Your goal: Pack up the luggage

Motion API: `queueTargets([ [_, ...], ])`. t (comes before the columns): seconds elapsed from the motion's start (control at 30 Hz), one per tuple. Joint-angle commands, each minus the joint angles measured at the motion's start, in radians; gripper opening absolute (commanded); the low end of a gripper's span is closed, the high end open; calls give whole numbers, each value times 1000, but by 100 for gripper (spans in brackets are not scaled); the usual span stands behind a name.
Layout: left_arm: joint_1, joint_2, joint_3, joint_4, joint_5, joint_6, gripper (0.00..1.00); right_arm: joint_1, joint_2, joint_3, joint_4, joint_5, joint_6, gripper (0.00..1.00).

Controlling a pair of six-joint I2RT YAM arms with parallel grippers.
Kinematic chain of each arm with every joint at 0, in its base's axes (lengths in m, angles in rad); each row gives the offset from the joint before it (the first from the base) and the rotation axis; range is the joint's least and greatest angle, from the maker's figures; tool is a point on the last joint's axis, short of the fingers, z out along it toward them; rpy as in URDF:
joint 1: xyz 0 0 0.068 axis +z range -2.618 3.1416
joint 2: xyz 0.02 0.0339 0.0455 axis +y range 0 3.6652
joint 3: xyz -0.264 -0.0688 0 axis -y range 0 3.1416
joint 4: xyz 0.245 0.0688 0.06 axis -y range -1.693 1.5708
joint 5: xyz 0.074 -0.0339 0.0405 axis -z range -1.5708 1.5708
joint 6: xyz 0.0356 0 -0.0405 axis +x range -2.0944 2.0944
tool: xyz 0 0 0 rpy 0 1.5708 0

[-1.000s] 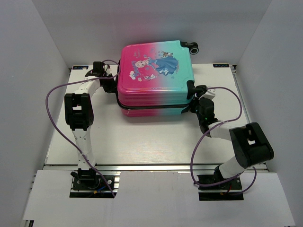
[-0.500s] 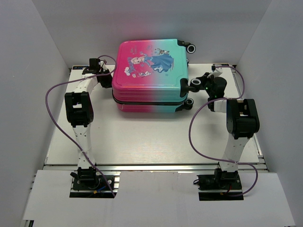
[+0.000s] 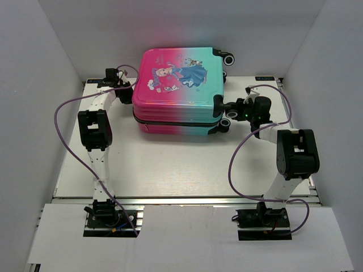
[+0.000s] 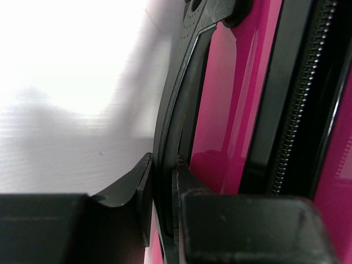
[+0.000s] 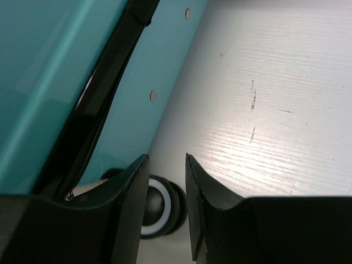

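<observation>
The luggage [image 3: 176, 85] lies flat and zipped shut at the back of the table, pink on the left and teal on the right. At its left side, my left gripper [image 3: 121, 86] is shut on the black side handle [image 4: 171, 110], one finger on each face of the strap, beside the pink shell [image 4: 231, 104]. My right gripper [image 3: 229, 107] is at the right side, next to the black wheels [image 3: 224, 124]. In the right wrist view it [image 5: 166, 160] is open with nothing between its fingers. A wheel [image 5: 159, 206] and the teal shell [image 5: 49, 66] lie just beyond them.
The white table [image 3: 170, 164] is boxed in by white walls at the left, right and back. Purple cables [image 3: 62, 136] loop out from both arms. Another wheel [image 3: 229, 58] sticks out at the luggage's back right corner.
The luggage has slid left and turned a little. My right arm shifted and turned a little at the right side, and its gripper has opened. The left grip is unchanged.
</observation>
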State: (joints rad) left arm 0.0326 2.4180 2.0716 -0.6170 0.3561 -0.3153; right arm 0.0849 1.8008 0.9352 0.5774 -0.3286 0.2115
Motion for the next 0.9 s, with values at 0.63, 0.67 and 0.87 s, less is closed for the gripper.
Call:
queueTargets([
  [0.63,127,216,139,88,0,191,0,50,-48,31,-110,-406,-376,89],
  [0.67,127,219,146,88,6,196,0,52,-43,31,-79,-444,-370,89],
  [0.87,136,228,168,68,15,239,0,98,-31,-6,75,-509,-383,89],
])
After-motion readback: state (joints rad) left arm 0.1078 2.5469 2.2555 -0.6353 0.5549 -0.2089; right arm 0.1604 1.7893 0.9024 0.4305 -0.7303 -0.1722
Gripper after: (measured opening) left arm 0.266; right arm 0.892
